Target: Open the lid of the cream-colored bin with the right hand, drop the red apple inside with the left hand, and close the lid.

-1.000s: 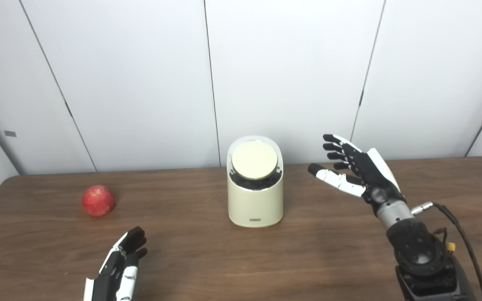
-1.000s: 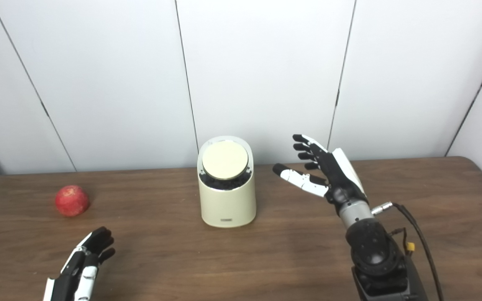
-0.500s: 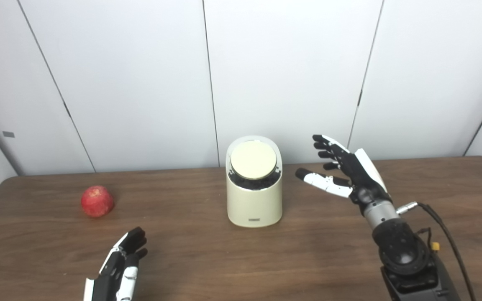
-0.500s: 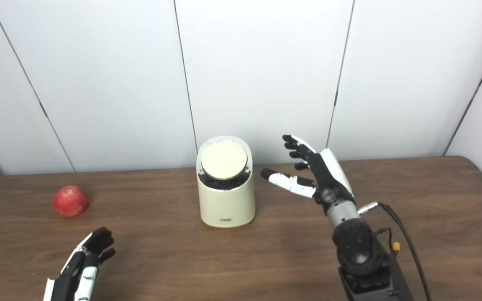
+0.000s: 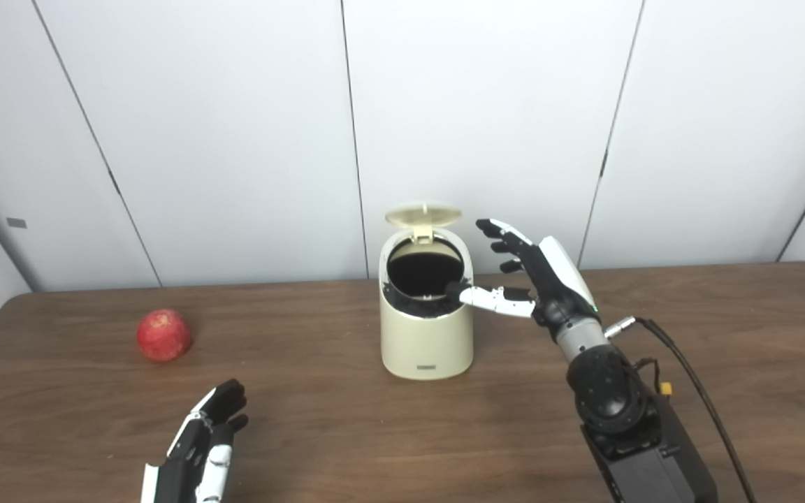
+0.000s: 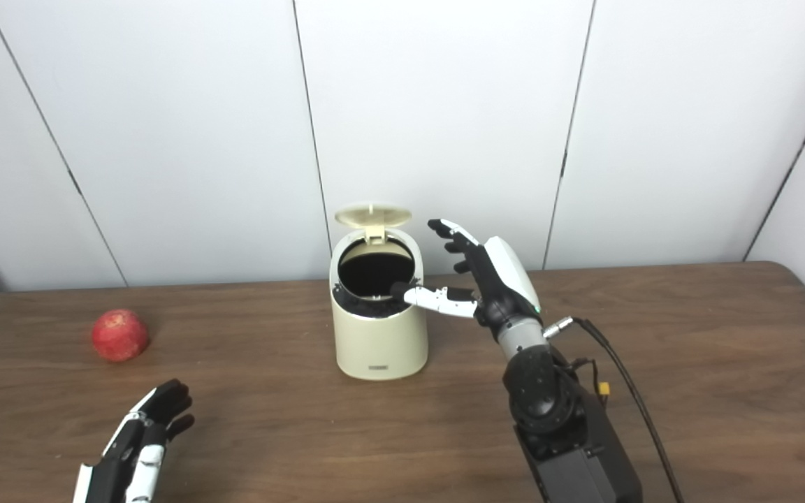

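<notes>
Left hand (image 5: 201, 447), black-and-white with its fingers loosely extended and apart, hovers low at the near edge of the dark brown wooden table (image 5: 318, 433), palm turned inward and holding nothing. Its arm comes up from the bottom left of both views. Farther back and to the left, the round red apple (image 5: 163, 334) sits alone on the tabletop, well apart from that hand and from everything else. Toward the right, the black right forearm with its trailing black cable (image 5: 696, 391) rises from the bottom edge and leans toward the middle of the table. At its end, the right hand (image 5: 539, 276) is spread, grasping nothing, the fingers (image 6: 453, 239) fanned upward and its white thumb (image 5: 488, 296) stretched out sideways. The thumb's dark tip rests on the right part of the rim of the cream-coloured cylindrical bin (image 5: 427, 342), which stands upright near the centre of the table. The bin's mouth is uncovered and shows a dark interior. Its round cream lid (image 5: 423, 215) is swung up on a hinge at the back, standing above the rear rim. Behind the table, plain white wall panels (image 5: 479, 105) with thin dark seams fill the background.
</notes>
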Tool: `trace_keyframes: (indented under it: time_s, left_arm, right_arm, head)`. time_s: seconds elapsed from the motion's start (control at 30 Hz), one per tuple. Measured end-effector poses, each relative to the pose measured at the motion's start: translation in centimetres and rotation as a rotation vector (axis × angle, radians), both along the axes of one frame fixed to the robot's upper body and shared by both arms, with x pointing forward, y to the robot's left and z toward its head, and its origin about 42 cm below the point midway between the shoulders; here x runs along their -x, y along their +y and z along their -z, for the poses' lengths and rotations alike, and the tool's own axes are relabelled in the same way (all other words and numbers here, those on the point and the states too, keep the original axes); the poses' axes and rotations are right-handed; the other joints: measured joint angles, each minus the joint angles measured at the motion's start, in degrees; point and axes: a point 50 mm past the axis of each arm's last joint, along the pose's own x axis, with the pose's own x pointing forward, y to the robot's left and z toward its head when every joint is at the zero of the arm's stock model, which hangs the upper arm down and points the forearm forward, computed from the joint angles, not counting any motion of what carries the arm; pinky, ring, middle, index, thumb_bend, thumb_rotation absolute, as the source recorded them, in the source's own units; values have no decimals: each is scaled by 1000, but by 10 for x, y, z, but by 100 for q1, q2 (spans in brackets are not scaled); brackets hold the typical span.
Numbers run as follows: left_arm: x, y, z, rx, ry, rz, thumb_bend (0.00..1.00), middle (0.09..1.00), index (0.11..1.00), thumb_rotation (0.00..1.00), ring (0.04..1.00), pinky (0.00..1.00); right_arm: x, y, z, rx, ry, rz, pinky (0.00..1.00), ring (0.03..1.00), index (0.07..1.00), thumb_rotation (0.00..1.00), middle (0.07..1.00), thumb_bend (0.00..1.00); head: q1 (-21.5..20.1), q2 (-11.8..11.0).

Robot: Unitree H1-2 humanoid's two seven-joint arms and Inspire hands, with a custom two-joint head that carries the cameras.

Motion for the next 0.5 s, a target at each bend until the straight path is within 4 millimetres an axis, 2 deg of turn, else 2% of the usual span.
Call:
trace_keyframes:
  time_s: [0.17, 0.33, 0.5]
  left_arm:
    - [0, 0, 0, 1, 0, 1, 480, 850, 845, 682, 853, 820]
    - [0, -1, 0, 1, 0, 5, 464, 848, 837, 676, 851, 817]
    - [0, -2, -1, 3, -3, 7, 485, 842, 832, 669, 844, 814]
  right_arm:
    - [-8, 9, 8, -11, 9, 25, 752, 849, 863, 449, 886, 666]
    - [-18, 21, 9, 8, -13, 22, 723, 826, 852, 484, 863, 672]
    - [-23, 23, 8, 24, -28, 20, 710, 817, 861, 491, 858, 675]
  head:
    - [-17, 0]
    - [35, 9]
    - [27, 0]
